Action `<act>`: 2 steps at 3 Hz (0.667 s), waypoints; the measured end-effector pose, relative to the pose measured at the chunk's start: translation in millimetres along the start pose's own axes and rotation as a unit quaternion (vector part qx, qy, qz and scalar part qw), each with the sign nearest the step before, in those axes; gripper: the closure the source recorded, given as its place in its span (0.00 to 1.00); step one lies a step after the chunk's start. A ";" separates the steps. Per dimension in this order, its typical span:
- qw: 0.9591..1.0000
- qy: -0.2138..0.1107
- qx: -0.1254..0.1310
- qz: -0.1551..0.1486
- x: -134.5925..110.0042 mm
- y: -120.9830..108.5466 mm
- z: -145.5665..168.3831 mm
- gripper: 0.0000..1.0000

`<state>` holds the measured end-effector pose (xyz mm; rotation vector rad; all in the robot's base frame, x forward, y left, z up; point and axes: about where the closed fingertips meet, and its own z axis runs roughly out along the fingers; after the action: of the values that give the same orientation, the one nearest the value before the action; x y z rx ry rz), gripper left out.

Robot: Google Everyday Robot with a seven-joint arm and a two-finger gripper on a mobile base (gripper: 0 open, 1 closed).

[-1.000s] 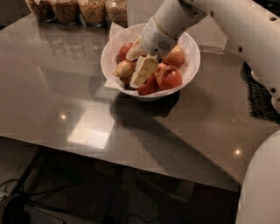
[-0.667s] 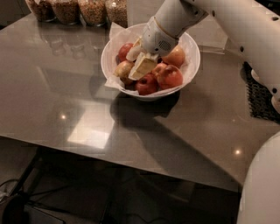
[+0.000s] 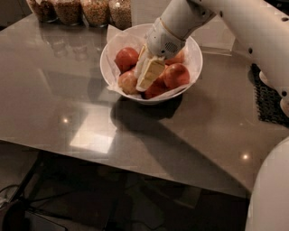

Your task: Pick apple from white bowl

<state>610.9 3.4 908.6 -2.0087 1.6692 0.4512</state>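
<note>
The white bowl (image 3: 195, 63), lined with crumpled white paper, stands on the grey table and holds several apples. A red apple (image 3: 176, 75) lies at its right, another red apple (image 3: 127, 58) at its left, and a paler tan one (image 3: 128, 82) at the front left. My gripper (image 3: 148, 72) reaches down from the upper right into the middle of the bowl. Its cream fingers (image 3: 152, 75) are well apart, resting among the apples between the left and right red ones. No apple is lifted.
Several glass jars of grains (image 3: 95, 11) stand along the far table edge behind the bowl. A black mat (image 3: 271, 101) lies at the right edge. The white arm (image 3: 253, 31) spans the upper right. The table's front edge runs across the lower part of the view.
The gripper has stayed low in the bowl and shifted only slightly among the apples. The bowl and apples have moved slightly.
</note>
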 end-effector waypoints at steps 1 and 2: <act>1.000 0.000 0.000 0.000 0.0 0.0 0.0 0.11; 1.000 0.000 0.000 0.000 0.0 0.0 0.1 0.00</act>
<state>610.9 3.4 908.6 -2.0087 1.6691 0.4512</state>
